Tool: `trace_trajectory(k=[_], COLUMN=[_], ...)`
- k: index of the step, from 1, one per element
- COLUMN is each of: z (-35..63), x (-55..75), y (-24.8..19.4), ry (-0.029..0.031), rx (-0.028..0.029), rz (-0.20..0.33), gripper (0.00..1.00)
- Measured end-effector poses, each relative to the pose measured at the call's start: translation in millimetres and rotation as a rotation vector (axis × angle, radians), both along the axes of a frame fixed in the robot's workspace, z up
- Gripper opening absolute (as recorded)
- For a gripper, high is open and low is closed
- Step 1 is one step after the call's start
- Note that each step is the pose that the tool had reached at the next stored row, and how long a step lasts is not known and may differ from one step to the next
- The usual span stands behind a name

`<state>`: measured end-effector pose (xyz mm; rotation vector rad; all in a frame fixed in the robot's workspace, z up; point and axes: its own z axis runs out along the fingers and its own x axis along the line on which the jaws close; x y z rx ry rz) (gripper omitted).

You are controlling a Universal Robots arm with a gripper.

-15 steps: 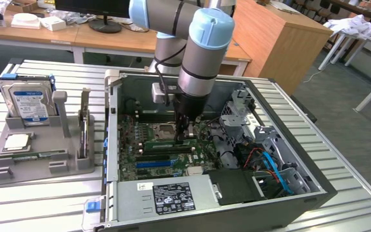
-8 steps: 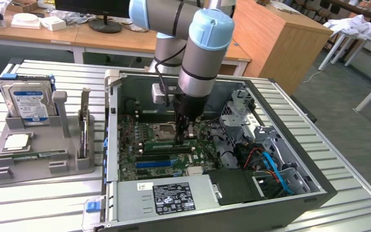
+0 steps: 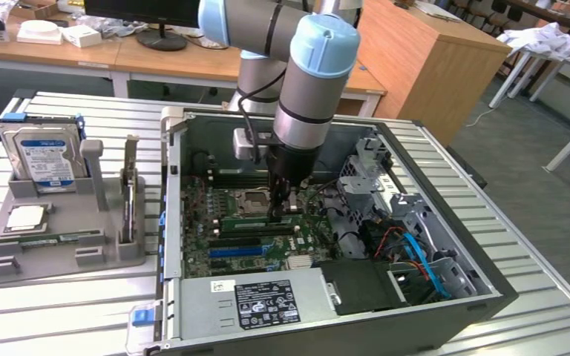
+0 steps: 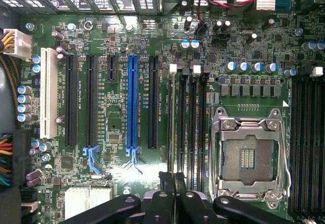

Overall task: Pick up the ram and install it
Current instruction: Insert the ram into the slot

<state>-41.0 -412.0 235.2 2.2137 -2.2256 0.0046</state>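
Exterior view: gripper [image 3: 283,210] low inside the open case [image 3: 444,315], clenched, apparently on the ram [image 3: 255,221], held edge-down to meet its slot. Wrist view: fingertips [image 4: 166,183] pinched nearly together, lined up along the memory slots [image 4: 195,127] beside the processor socket [image 4: 249,158].

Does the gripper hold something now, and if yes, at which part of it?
Cannot be told. The gripper is shut over the memory slots, tips at one end of the ram; whether it pinches it does not show.

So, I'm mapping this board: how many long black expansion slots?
3 black slots: two side by side next to the white slot, one beside the blue slot. None look hidden.
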Motion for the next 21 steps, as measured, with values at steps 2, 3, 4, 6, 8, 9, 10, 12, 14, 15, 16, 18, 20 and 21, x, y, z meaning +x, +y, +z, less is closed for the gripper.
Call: trace_trajectory(k=[2,3,4,6,8,9,10,12,14,15,16,18,20,21], z=[-0.4,-0.9,-1.2,-1.5,-1.9,-2.2,-2.4,-2.4,-2.4,-2.6,-2.7,-2.8,-3.1,-3.2], x=[0.0,0.0,-0.1,0.0,-0.1,0.0,-0.1,-0.1,-0.1,-0.1,-0.1,-0.1,-0.4,-0.5], y=[0.0,0.0,0.0,0.1,0.1,0.4,0.6,0.6,0.7,0.7,0.7,0.7,0.7,0.7], ry=[-0.0001,-0.0002,0.0000,0.0000,0.0000,-0.0001,-0.0001,0.0000,0.0001,0.0000,0.0000,0.0000,-0.0001,0.0000], rx=[0.0000,0.0003,-0.0001,0.0000,0.0000,0.0002,0.0002,-0.0001,-0.0002,-0.0001,0.0000,-0.0001,0.0000,0.0000], rz=[0.000,0.000,0.000,0.000,0.000,0.000,0.000,0.000,0.000,0.000,0.000,0.000,0.000,0.000], gripper=[0.12,0.12,0.12,0.12,0.12,0.12,0.12,0.12,0.12,0.12,0.12,0.12,0.12,0.12])
